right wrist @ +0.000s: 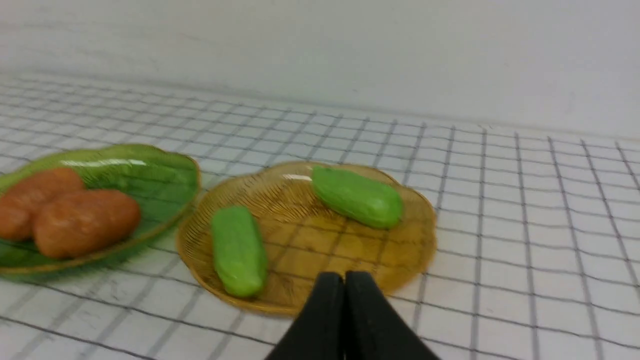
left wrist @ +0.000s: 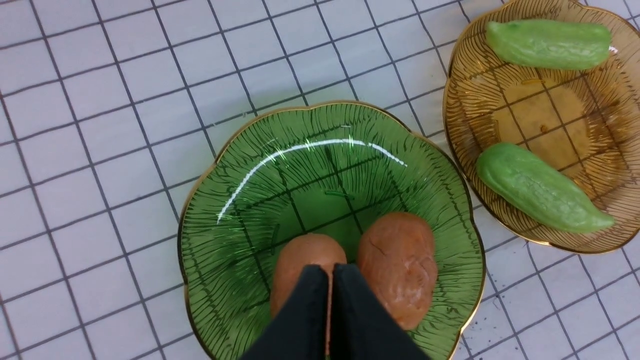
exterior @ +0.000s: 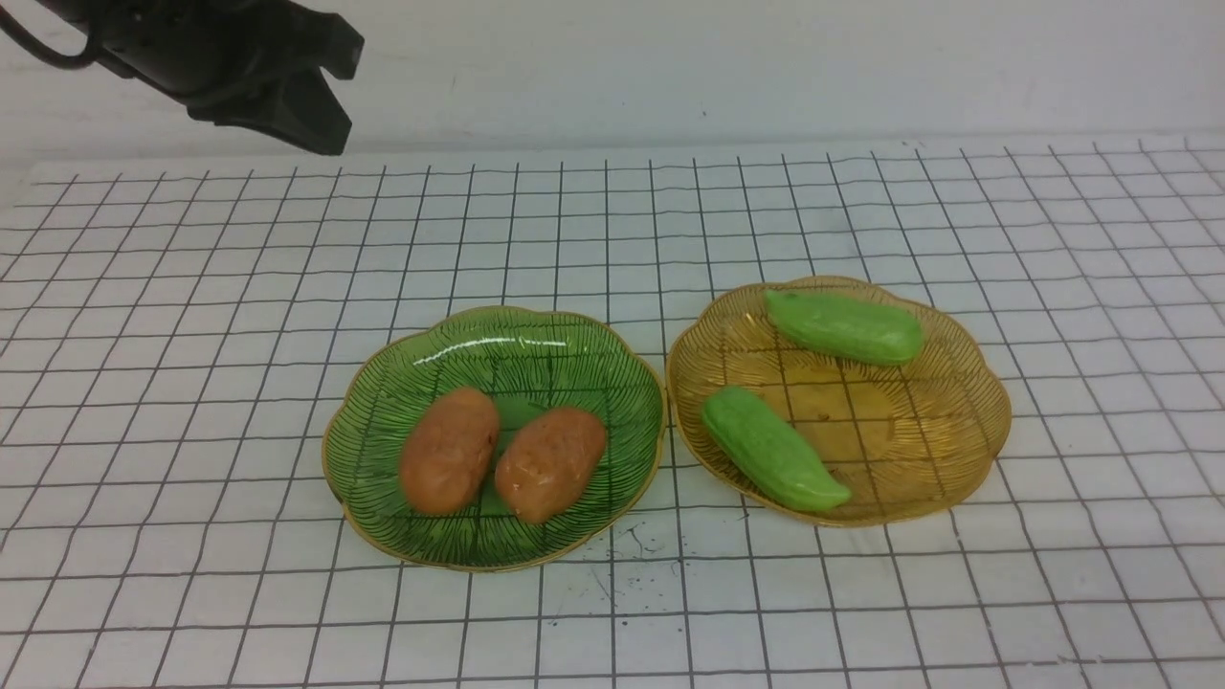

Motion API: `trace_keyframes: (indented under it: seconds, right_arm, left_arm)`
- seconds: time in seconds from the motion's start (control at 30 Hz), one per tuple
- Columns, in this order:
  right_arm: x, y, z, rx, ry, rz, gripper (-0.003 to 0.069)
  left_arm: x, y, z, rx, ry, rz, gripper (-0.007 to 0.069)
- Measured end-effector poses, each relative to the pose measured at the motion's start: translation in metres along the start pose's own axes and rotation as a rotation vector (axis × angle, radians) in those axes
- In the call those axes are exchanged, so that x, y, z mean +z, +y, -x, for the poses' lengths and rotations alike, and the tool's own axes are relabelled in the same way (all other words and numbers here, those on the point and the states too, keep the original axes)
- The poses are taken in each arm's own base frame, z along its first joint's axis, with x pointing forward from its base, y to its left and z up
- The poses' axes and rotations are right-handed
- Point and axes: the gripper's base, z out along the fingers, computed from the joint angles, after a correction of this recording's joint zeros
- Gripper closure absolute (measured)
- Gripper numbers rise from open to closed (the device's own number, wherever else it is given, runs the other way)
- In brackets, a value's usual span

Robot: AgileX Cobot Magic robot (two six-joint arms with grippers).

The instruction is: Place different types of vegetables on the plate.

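Left wrist view first: our left claw (left wrist: 330, 280) hangs pinched shut and empty above the green plate (left wrist: 240, 170), over the two potatoes (left wrist: 397, 267). Our right claw (right wrist: 344, 285) is closed tight too, holding nothing, well above the table near the amber plate (exterior: 957, 450). Both cucumbers (exterior: 770, 448) lie on that amber plate, one at its far rim, one at its near-left rim. We judge the sorting done, each kind on its own plate, mid-table on the checked cloth (exterior: 191, 287).
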Motion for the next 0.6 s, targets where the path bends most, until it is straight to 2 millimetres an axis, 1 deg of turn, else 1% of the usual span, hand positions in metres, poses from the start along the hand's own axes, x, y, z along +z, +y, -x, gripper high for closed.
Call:
trace_keyframes:
  seconds: [0.17,0.27,0.3,0.37,0.4,0.5,0.6]
  right_arm:
    - [-0.003,-0.003,-0.023,-0.084,-0.003,-0.070,0.0674]
    - [0.000,-0.003,-0.034,-0.094,0.029,-0.073,0.0674]
    - [0.000,-0.002,-0.035,-0.094,0.033,-0.073,0.0674]
    - [0.002,-0.003,-0.045,-0.117,0.067,-0.074,0.0674]
    - [0.002,-0.003,-0.046,-0.123,0.073,-0.075,0.0674]
    - [0.003,-0.003,-0.054,-0.155,0.108,-0.078,0.0674]
    - [0.003,-0.003,-0.054,-0.156,0.107,-0.078,0.0674]
  left_arm:
    - [-0.012,-0.004,-0.001,0.008,-0.025,0.005,0.0632]
    - [-0.023,-0.007,-0.002,0.016,-0.049,0.009,0.0632]
    - [-0.025,-0.008,-0.002,0.018,-0.052,0.011,0.0632]
    - [-0.034,-0.011,-0.004,0.026,-0.071,0.018,0.0632]
    - [-0.035,-0.011,-0.004,0.027,-0.072,0.020,0.0632]
    - [-0.050,-0.015,-0.006,0.039,-0.102,0.036,0.0632]
    - [-0.064,-0.019,-0.009,0.050,-0.130,0.043,0.0632]
